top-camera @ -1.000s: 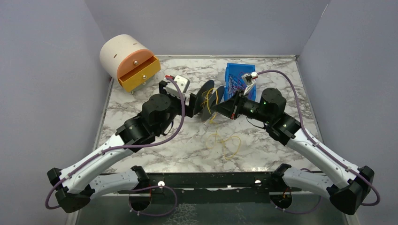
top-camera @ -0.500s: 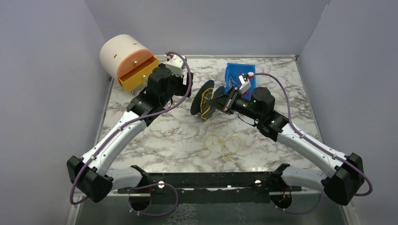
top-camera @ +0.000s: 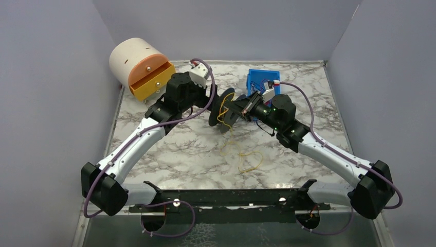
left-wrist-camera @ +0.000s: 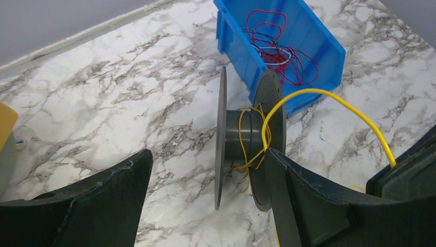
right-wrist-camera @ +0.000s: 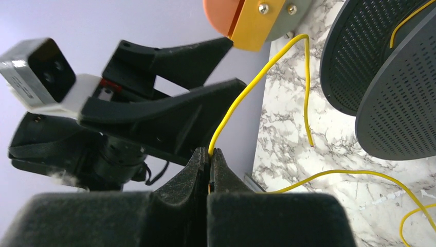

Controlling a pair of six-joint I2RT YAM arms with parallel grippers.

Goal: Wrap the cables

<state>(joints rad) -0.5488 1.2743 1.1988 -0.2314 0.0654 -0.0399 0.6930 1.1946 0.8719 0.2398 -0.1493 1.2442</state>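
A black spool [top-camera: 222, 110] stands on edge mid-table with a few turns of yellow cable [top-camera: 246, 156] on its hub; the loose end lies looped on the marble in front. My right gripper [top-camera: 240, 107] is shut on the yellow cable [right-wrist-camera: 241, 98] just right of the spool, the wire leaving between its fingertips [right-wrist-camera: 210, 152]. My left gripper [top-camera: 212, 98] is open and empty, just left of and behind the spool. In the left wrist view the spool [left-wrist-camera: 247, 139] stands beyond the open gripper [left-wrist-camera: 208, 154], and the cable [left-wrist-camera: 329, 98] arcs away to the right.
A blue bin [top-camera: 262, 85] holding red and other wires [left-wrist-camera: 277, 49] stands behind the right gripper. A cream drum with an open orange drawer [top-camera: 149, 77] stands at the back left. Grey walls close in the table on three sides.
My left gripper let go of the spool, drew back toward the drawer, then came partway back. My right gripper carried the cable a little toward the back of the table; the loose loop on the table barely shifted.
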